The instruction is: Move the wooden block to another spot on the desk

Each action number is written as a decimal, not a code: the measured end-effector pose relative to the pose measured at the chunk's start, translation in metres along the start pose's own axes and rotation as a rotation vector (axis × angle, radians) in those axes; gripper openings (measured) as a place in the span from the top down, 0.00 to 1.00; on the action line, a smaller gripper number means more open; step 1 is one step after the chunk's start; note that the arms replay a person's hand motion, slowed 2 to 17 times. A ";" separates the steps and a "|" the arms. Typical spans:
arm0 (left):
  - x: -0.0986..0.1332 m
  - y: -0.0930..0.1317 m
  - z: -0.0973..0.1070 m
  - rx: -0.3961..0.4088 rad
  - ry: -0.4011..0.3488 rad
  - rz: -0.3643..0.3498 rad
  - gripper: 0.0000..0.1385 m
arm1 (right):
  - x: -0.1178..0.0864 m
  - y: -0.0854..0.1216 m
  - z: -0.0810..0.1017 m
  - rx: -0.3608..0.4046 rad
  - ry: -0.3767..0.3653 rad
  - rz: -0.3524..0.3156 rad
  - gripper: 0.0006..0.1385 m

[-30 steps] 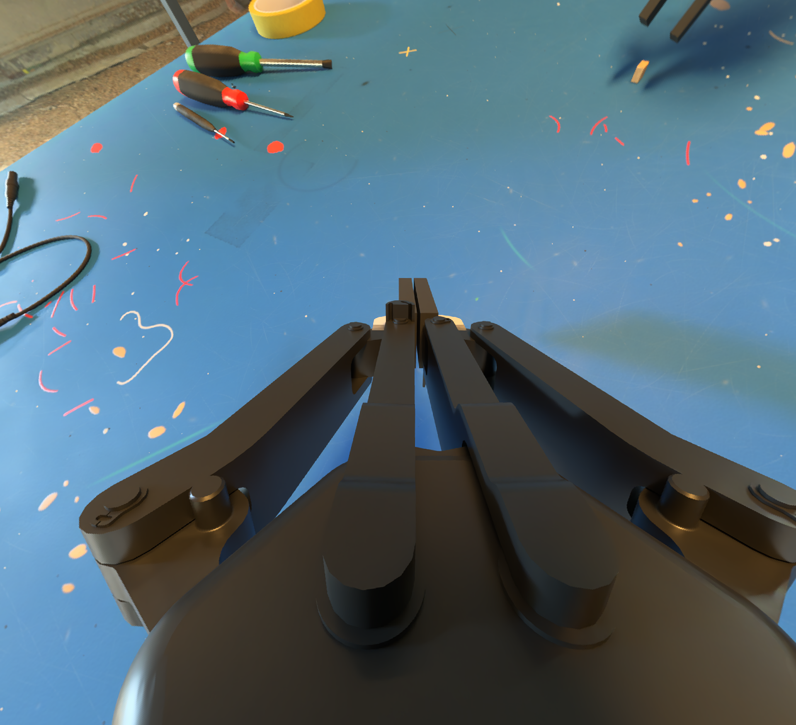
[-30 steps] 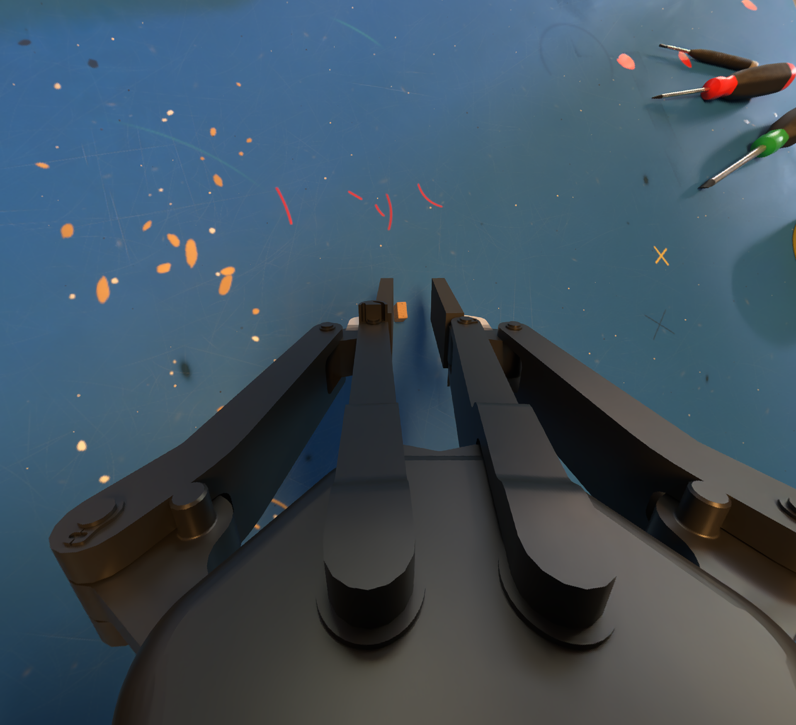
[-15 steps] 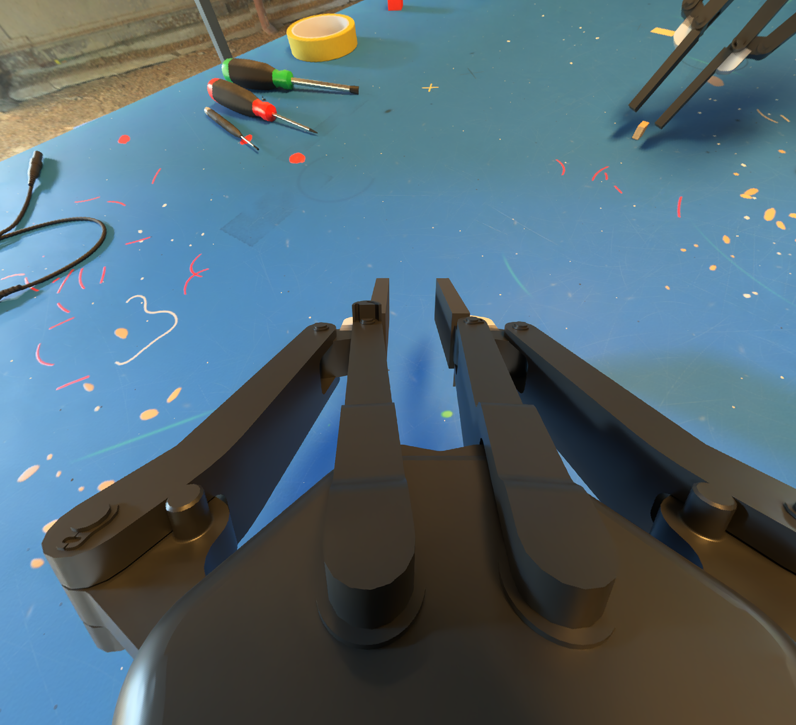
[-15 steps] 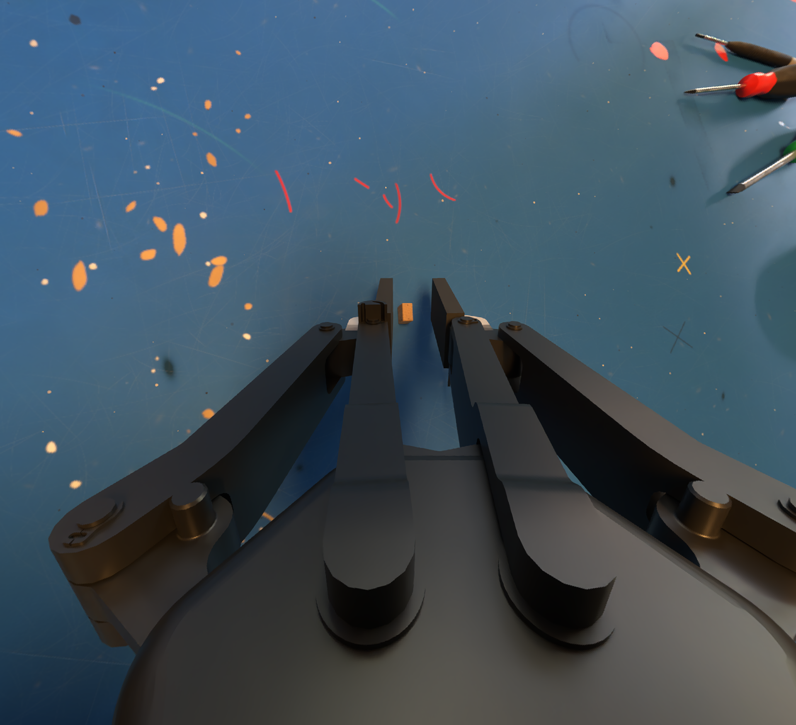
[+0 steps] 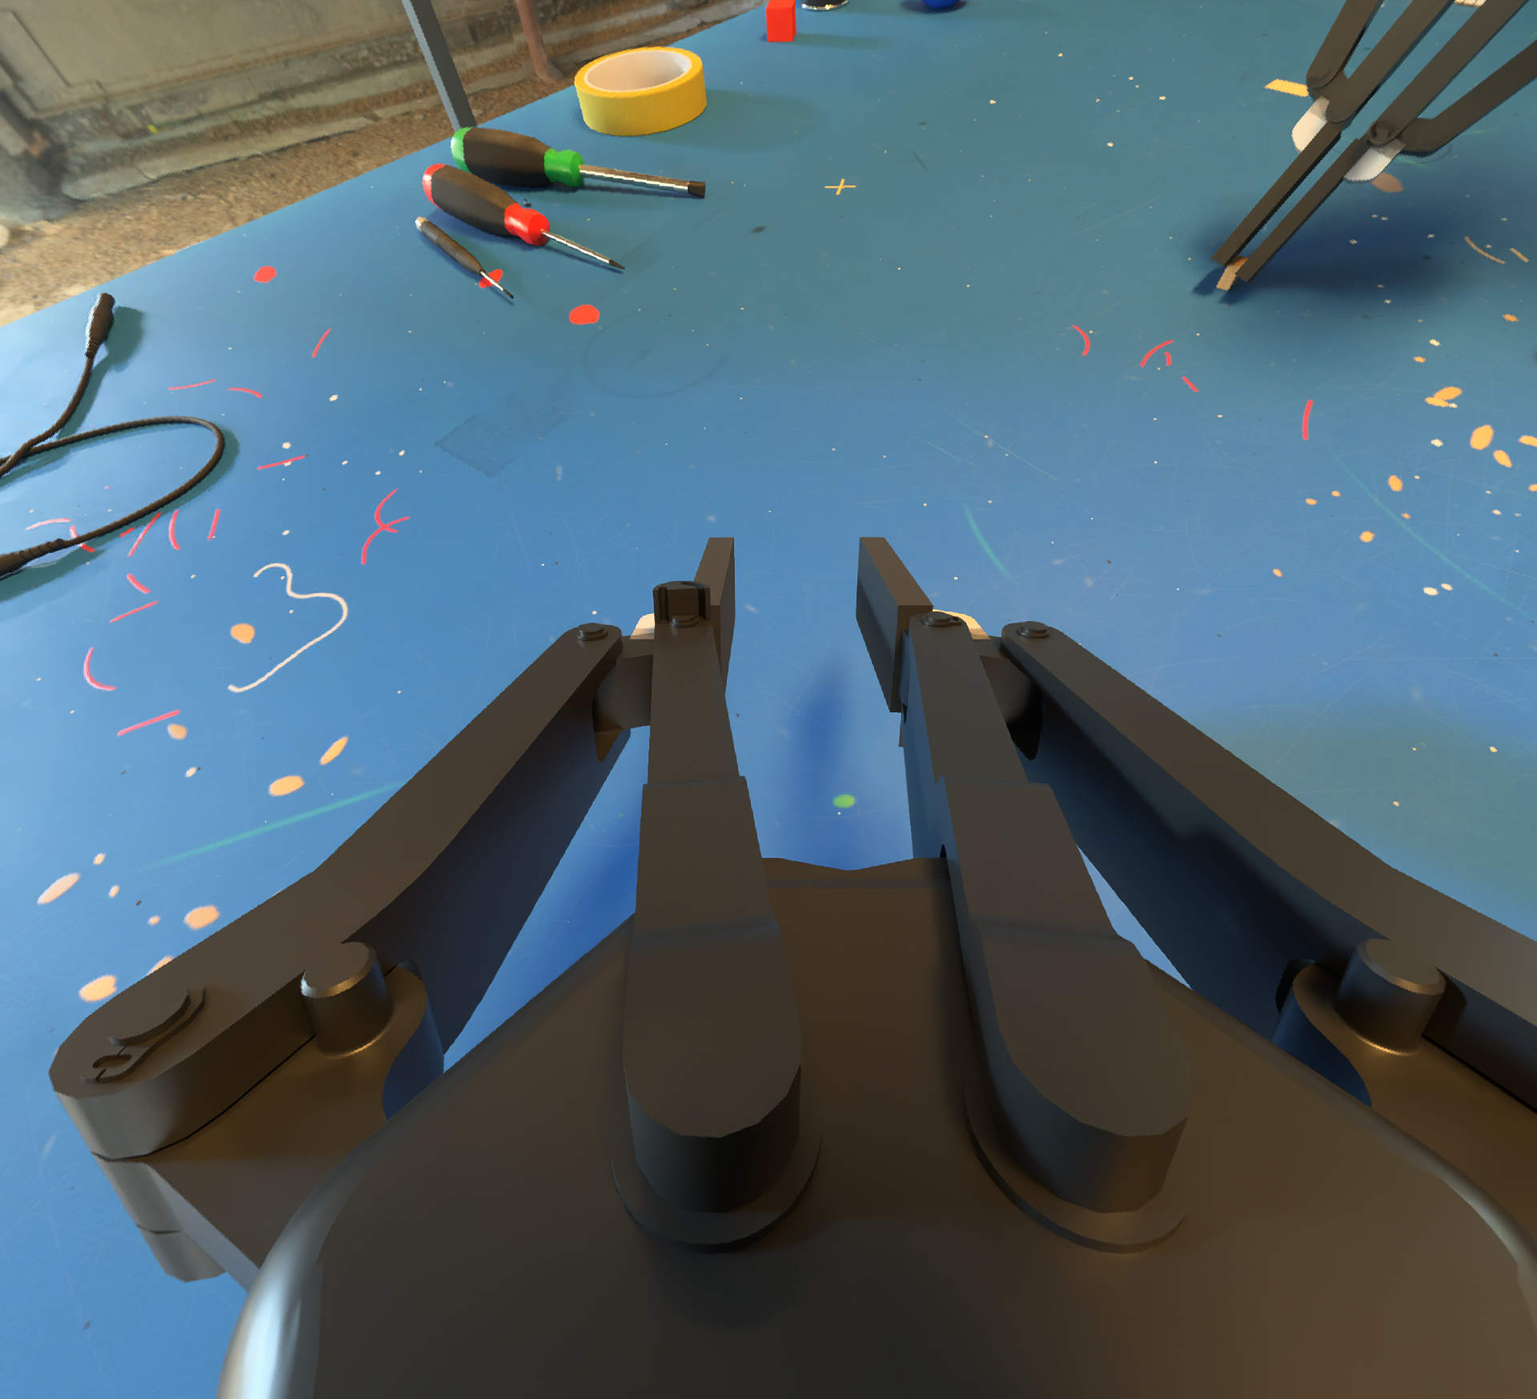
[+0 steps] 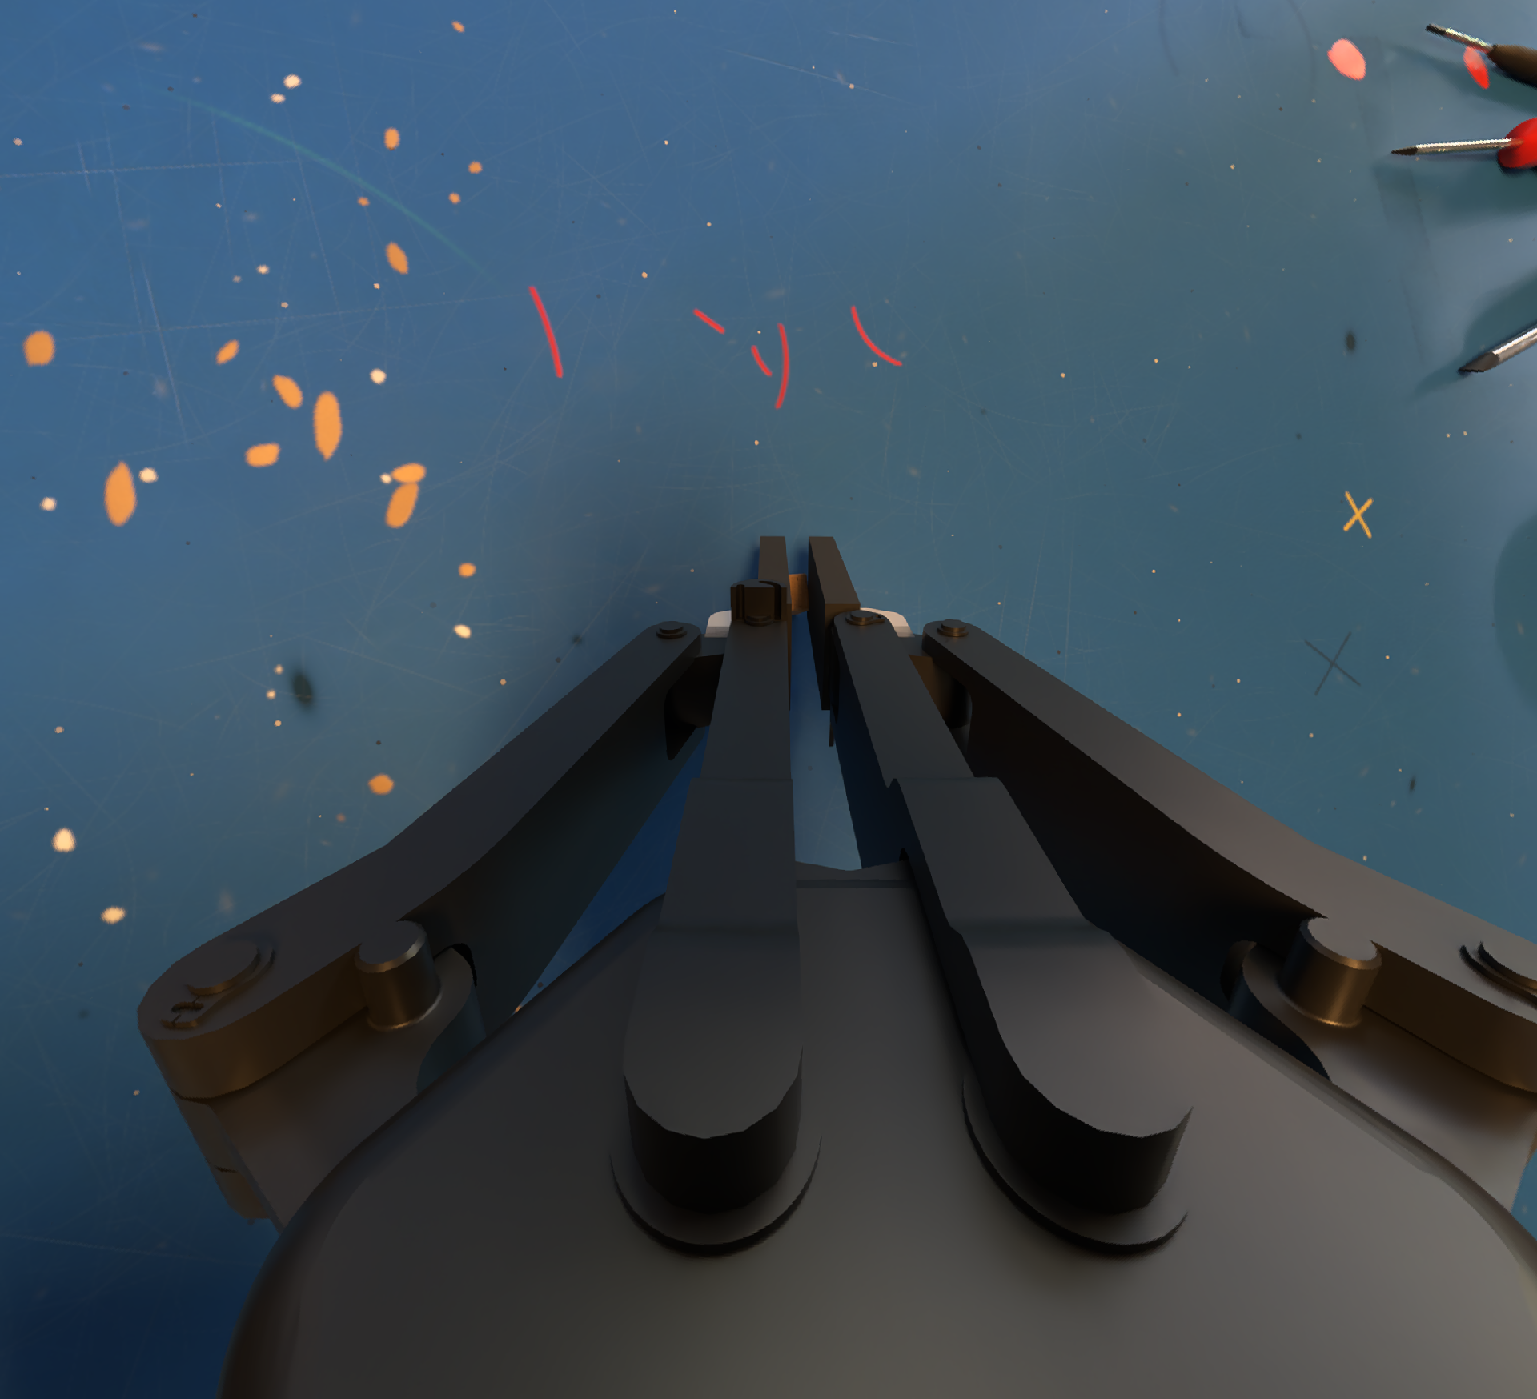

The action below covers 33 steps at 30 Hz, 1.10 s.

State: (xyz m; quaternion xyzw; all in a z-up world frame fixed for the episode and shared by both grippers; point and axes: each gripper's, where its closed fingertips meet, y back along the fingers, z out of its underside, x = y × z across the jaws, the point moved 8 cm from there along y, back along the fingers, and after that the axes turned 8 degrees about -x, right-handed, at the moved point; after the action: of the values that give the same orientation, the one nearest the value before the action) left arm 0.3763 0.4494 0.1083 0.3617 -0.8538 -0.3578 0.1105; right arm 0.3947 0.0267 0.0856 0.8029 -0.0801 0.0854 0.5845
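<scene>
Right gripper (image 6: 797,557) points steeply down at the desk (image 6: 998,195), tips at or just above the surface; contact can't be told. Fingers drawn in close, pinching the block (image 6: 798,592), a small tan sliver showing between the pads. In the left wrist view the same gripper (image 5: 1231,270) stands far right, the block (image 5: 1229,273) at its tips, low on the desk.

Left gripper (image 5: 797,569) hangs tilted over bare desk, fingers spread, nothing between them. It is well apart from the block.

Against half a second ago: the right fingers were spread with the block loose between them, nearer the left pad; now they press it from both sides. The left fingers have opened further; a second ago they were pressed together.

Far side: three screwdrivers (image 5: 516,195), tape roll (image 5: 640,88), red cube (image 5: 780,19).
</scene>
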 end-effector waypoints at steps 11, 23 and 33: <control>-0.003 0.000 0.002 -0.002 -0.005 -0.020 0.71 | 0.010 0.017 0.003 0.034 -0.072 0.014 0.96; -0.014 0.001 0.000 0.003 -0.017 -0.038 0.72 | 0.043 0.044 0.036 -0.048 -0.307 0.154 0.96; -0.025 -0.003 -0.003 0.013 -0.032 -0.030 0.73 | 0.071 0.042 0.076 -0.153 -0.476 0.201 0.96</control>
State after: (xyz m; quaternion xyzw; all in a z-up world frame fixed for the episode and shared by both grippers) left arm 0.3968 0.4640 0.1101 0.3694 -0.8522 -0.3597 0.0888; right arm 0.4571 -0.0606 0.1181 0.7419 -0.3009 -0.0544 0.5968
